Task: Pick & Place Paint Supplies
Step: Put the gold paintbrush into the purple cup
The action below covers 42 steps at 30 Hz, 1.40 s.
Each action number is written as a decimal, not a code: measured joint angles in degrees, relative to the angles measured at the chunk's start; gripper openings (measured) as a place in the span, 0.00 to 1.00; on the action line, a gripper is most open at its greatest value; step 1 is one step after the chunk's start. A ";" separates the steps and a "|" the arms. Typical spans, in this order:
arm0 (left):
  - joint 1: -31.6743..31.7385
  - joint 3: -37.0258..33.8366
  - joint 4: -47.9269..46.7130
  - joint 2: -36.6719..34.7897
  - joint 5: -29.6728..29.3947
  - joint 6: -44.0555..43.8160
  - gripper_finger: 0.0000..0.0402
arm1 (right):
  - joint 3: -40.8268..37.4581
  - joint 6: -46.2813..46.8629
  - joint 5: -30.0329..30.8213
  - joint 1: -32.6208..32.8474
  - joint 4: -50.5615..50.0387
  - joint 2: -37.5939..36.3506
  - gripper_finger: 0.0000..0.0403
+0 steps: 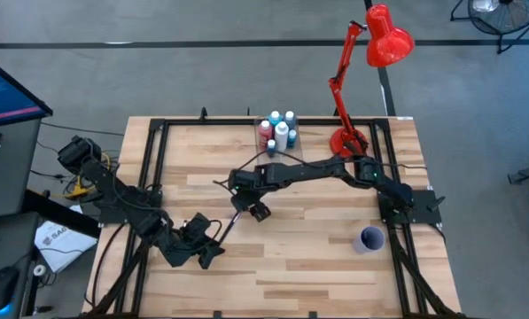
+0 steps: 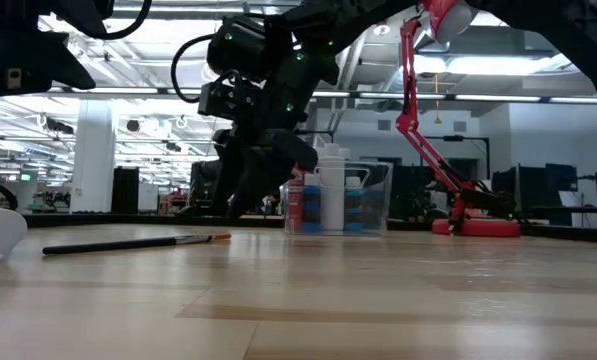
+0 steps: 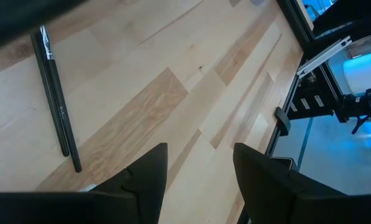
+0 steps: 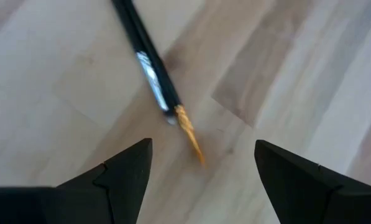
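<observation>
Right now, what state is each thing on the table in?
Right gripper: fingers open above the brush tip.
Left gripper: fingers open, empty.
Thin dark paintbrush with orange bristles: lying flat on the wood.
Small plastic paint bottles: upright, clustered.
Small purple cup: upright.

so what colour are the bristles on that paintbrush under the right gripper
Orange-gold bristles on a black-handled paintbrush; the right wrist view shows it best.

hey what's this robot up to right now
The right gripper is open and poised just above a thin dark paintbrush lying on the wooden table, its orange tip between the fingers; nothing is gripped yet. The left gripper is also open and empty, waiting near the table's front left, with the brush in its view. The paint bottles stand clustered in a clear box at the back edge.
</observation>
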 joint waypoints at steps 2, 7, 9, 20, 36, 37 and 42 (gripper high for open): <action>0.00 0.00 0.02 0.00 0.00 0.00 0.44 | 0.00 0.00 0.01 -0.51 0.02 0.00 0.69; 0.00 0.00 0.08 0.00 0.04 0.00 0.44 | 0.00 0.50 -0.17 -1.61 0.28 0.00 0.69; 0.00 0.00 0.11 0.00 0.07 0.00 0.44 | -0.02 1.42 -0.52 -1.71 0.46 0.00 0.69; 0.00 0.00 0.15 0.00 0.87 0.02 0.44 | -0.02 3.04 -2.01 -0.37 3.48 -0.07 0.69; 0.00 0.00 0.00 0.00 0.90 0.49 0.44 | -0.07 4.48 -4.28 1.13 3.28 -0.09 0.69; 0.00 0.00 0.00 0.00 0.90 0.48 0.44 | -0.07 3.92 -3.90 1.50 2.60 -0.09 0.69; 0.00 0.00 0.11 0.00 0.99 0.48 0.44 | -0.09 1.20 1.52 3.59 -1.68 -0.09 0.69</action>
